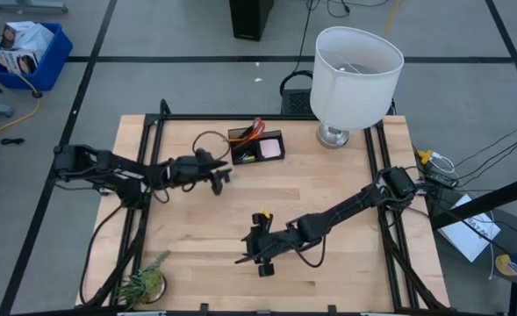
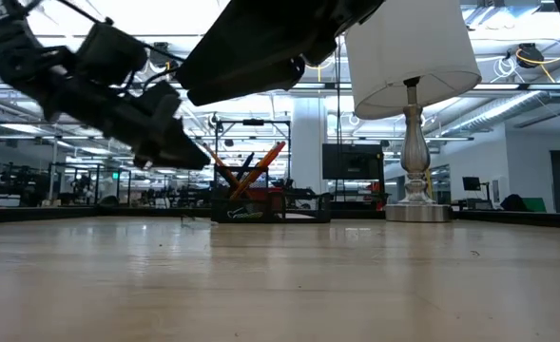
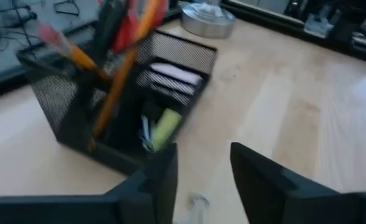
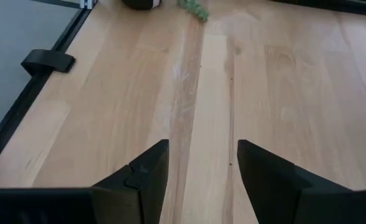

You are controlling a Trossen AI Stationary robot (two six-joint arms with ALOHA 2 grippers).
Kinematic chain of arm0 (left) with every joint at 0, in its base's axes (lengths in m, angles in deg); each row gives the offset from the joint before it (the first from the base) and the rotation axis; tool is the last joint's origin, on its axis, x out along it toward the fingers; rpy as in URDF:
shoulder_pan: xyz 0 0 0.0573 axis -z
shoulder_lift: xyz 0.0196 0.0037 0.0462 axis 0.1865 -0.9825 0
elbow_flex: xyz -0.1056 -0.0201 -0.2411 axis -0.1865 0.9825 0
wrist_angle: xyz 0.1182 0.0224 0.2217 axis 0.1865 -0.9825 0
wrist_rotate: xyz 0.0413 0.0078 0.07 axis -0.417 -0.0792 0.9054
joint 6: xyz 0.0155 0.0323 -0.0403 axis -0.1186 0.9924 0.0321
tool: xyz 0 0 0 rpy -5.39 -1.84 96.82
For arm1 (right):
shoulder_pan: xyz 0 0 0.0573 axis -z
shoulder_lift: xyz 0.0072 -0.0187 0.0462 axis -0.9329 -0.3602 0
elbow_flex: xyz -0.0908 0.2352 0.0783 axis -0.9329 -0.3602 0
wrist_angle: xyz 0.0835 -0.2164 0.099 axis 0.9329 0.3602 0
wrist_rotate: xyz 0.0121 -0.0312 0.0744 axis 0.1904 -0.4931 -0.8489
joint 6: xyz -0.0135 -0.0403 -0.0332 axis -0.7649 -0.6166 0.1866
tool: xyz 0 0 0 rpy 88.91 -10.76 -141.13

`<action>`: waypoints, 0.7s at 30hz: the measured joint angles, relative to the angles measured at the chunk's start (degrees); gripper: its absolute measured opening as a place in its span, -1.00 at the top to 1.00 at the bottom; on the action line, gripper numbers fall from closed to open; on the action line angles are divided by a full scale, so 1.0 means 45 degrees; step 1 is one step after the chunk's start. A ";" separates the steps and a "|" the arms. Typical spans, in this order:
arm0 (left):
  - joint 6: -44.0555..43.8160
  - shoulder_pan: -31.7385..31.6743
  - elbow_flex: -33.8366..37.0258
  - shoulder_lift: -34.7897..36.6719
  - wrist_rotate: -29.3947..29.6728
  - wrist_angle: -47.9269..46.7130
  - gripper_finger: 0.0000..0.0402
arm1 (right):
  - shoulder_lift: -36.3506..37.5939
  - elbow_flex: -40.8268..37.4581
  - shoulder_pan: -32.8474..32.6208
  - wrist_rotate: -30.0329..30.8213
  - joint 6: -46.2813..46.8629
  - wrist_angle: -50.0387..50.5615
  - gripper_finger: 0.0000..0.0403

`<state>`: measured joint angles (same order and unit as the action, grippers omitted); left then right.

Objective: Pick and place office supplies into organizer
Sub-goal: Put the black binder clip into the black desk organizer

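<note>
The organizer [image 1: 256,146], a black mesh box, stands at the table's far middle; it also shows in the low view [image 2: 260,205]. In the left wrist view the organizer [image 3: 77,99] holds orange pencils [image 3: 117,87], red-handled scissors [image 3: 130,25], a yellow-green eraser [image 3: 167,127] and a pale sticky pad [image 3: 173,74]. My left gripper [image 1: 224,178] [image 3: 202,155] hovers open and empty just near-left of the box. A small pale wire-like thing [image 3: 198,201] lies on the wood between its fingers. My right gripper [image 1: 251,254] [image 4: 201,149] is open and empty over bare wood at the near middle.
A white-shaded lamp [image 1: 355,75] stands at the far right, next to the organizer. A small green plant [image 1: 144,283] sits at the near left corner. Black frame rails [image 1: 144,211] run along both sides of the table. Bare wood lies between the two grippers.
</note>
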<state>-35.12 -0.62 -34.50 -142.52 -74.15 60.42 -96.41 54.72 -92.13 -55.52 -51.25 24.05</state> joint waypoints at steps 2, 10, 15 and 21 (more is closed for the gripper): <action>0.0027 -0.0402 -0.0465 0.0003 -0.0302 -0.0563 0.33 | 0.0000 0.0000 0.0008 -0.0010 -0.0005 0.0012 0.09; 0.0932 -0.0855 -0.1505 -0.0251 -0.2117 -0.4656 0.48 | 0.0000 0.0000 0.0003 -0.0073 0.0169 0.0691 0.09; 0.1594 -0.0750 -0.1448 -0.0663 -0.2184 -0.4716 0.08 | -0.0005 0.0002 0.0003 -0.0073 0.0195 0.0723 0.09; 0.2509 -0.0445 -0.1431 -0.1326 -0.2621 -0.4777 -0.49 | -0.0005 0.0000 0.0003 -0.0078 0.0291 0.0689 0.09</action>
<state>-23.83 -2.62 -40.94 -148.49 -85.95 38.93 -96.43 54.72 -92.11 -55.87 -49.94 27.15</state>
